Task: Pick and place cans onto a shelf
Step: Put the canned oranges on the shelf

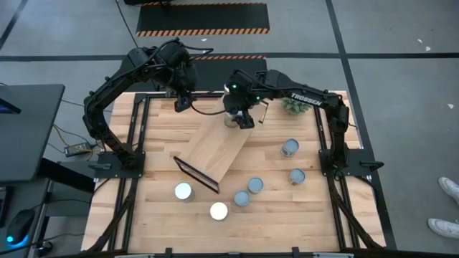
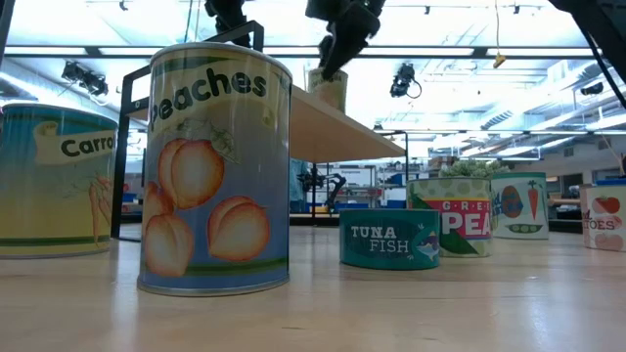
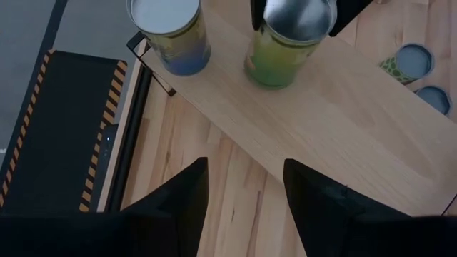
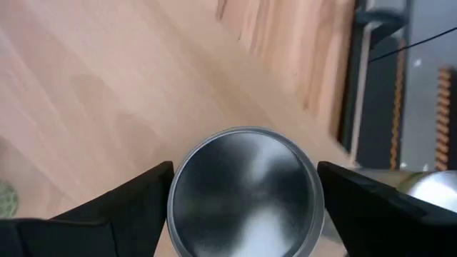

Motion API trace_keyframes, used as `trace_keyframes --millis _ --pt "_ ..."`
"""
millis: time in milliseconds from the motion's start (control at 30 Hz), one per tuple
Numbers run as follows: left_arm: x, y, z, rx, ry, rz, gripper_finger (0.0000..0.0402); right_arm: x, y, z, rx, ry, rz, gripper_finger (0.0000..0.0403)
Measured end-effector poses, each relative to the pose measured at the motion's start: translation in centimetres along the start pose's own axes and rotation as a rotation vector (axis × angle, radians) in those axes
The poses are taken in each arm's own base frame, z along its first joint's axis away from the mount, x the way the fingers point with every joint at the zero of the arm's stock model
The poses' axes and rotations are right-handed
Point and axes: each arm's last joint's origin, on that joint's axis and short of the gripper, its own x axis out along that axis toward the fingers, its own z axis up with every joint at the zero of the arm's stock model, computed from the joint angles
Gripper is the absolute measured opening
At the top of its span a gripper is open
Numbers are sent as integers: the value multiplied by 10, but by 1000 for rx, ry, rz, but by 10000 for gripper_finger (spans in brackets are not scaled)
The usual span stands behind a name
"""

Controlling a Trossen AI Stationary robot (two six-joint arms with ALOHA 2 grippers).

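The shelf (image 1: 215,150), a light-wood board on black frame ends, lies slantwise on the table. Two cans stand upright at its far end: a green one with a silvery top (image 3: 289,36) and a white-topped yellow and blue one (image 3: 168,28). My right gripper (image 4: 244,171) is open, pointing down, with a finger on each side of the silvery-topped can (image 4: 244,189). My left gripper (image 3: 243,203) hangs open with nothing between its fingers, above the table just left of the shelf's far end. Several more cans (image 1: 242,199) stand on the near part of the table. My right gripper comes at the silvery-topped can from above, slanting down, with a finger (image 4: 143,203) on either side of its top rim (image 4: 178,178). I cannot tell whether the fingers touch the rim. The can stands upright on the shelf board.
A small green plant (image 1: 294,104) sits at the far right corner. Loose cans include a white-topped pair (image 1: 183,191) near the shelf's near end and one (image 1: 290,147) to the right. In the low view a Peaches can (image 2: 215,166) and a tuna tin (image 2: 389,238) stand in front.
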Motion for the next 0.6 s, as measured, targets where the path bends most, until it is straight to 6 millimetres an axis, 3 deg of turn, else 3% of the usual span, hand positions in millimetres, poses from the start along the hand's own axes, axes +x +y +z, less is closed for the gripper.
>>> trace_keyframes --millis 200,600 --pt "0 0 0 2 -2 -6 188 -16 -4 5 2 -42 -28 351" --pt "0 0 0 -7 -2 -6 188 -11 -10 -2 18 -24 5 348"
